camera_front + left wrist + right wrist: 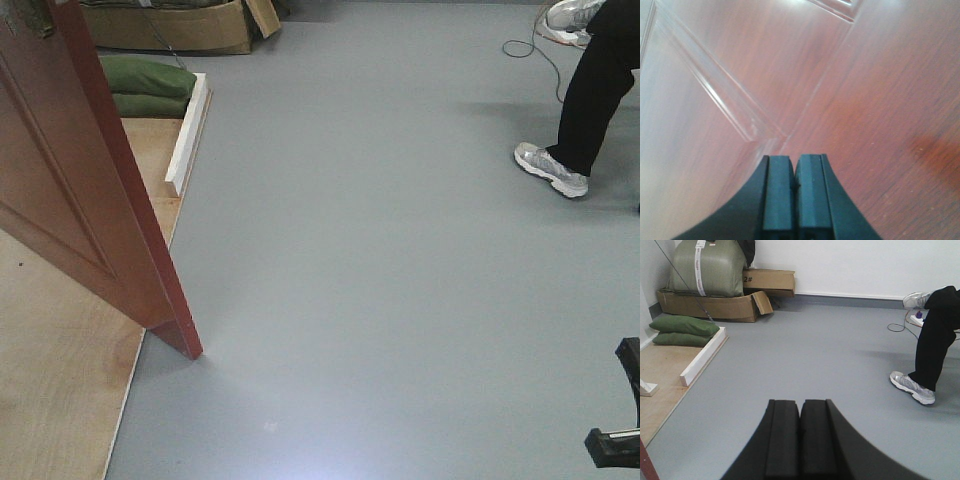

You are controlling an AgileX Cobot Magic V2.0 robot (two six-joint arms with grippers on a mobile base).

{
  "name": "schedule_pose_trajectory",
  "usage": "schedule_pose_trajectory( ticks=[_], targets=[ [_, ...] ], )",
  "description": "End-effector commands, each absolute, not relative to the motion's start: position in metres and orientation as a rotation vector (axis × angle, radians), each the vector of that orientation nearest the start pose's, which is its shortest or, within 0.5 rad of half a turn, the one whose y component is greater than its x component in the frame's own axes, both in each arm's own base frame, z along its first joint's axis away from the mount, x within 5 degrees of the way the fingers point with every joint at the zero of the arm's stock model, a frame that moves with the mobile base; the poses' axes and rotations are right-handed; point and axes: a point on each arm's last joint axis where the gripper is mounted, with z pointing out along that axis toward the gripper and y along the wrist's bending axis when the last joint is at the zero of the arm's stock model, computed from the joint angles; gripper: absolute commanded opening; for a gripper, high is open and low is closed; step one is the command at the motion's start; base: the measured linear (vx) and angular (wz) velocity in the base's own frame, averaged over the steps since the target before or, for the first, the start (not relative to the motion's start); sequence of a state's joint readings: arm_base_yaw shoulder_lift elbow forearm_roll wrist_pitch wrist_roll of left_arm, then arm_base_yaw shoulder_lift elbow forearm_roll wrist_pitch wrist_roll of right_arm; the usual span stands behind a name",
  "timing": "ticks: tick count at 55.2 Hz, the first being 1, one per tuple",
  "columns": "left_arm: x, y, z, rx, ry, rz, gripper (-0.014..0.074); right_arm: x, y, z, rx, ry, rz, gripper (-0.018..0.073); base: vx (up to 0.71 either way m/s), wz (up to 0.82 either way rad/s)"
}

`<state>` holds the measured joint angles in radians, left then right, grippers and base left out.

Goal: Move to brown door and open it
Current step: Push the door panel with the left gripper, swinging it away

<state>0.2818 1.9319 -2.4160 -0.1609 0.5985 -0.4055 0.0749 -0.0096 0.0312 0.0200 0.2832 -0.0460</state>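
Two pressed-together left fingers (780, 195) before one brown door (865, 100)

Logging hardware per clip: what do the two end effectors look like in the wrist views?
The left end effector has two flat rectangular pads, dark teal in this light, set in black fingers whose outer edges flare outward toward the base. The right end effector has the same shape, all matte black. No cables or markings show on either.
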Motion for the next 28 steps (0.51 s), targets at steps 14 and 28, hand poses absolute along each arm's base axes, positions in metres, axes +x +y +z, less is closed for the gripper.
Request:
schedule_pose_trajectory(
  ticks=[14,28],
  targets=[
    [0.3855,0.103,0.5613,-0.519,1.346,-0.282,-0.0003,0.0553,0.0044,0.1841,-0.098,1.694,0.029,0.0,0.0,-0.01],
    [0.3855,0.103,0.5612,-0.519,1.347,-0.282,-0.0003,0.0553,0.0044,0.1841,-0.098,1.694,0.029,0.0,0.01,-0.01]
  ],
)
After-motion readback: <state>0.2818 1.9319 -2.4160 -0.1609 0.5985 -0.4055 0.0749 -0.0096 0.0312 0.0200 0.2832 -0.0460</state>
